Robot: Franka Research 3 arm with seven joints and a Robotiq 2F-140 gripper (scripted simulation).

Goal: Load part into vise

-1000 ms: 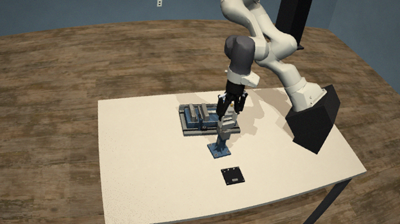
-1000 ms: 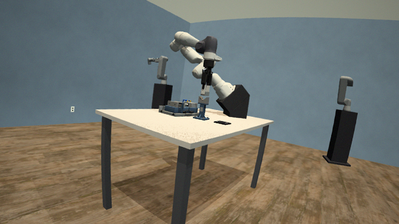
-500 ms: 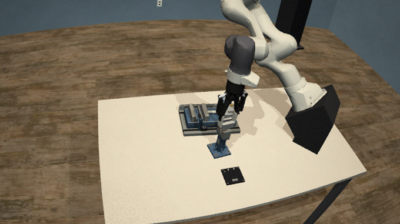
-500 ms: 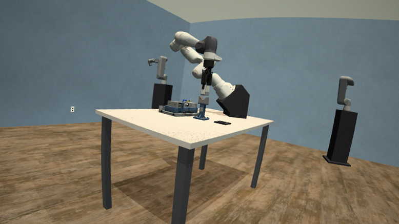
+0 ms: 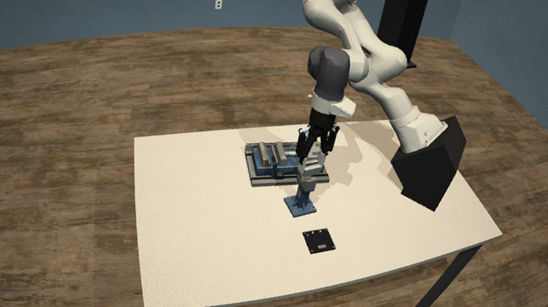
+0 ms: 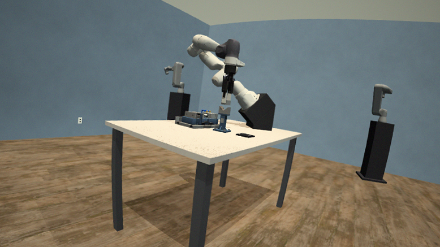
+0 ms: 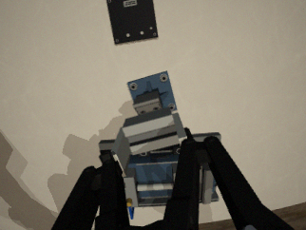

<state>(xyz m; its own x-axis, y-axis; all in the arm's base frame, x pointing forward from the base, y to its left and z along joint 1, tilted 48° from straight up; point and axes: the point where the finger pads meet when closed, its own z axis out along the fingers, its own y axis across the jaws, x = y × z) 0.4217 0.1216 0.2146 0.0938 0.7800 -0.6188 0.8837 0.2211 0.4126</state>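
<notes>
My gripper points straight down and is shut on the part, a grey block. I hold it down in the V-block, which stands on a blue base beside the vise. In the side view no gap shows between the part and the V-block. In the wrist view the part sits across my two black fingers, with the V-block below it. I cannot tell which way its slot faces. The vise jaws stand apart with nothing between them.
The black infeed plate lies bare on the table in front of the V-block; it also shows in the wrist view. The arm's black base stands at the table's back right. Camera stands stand on the floor.
</notes>
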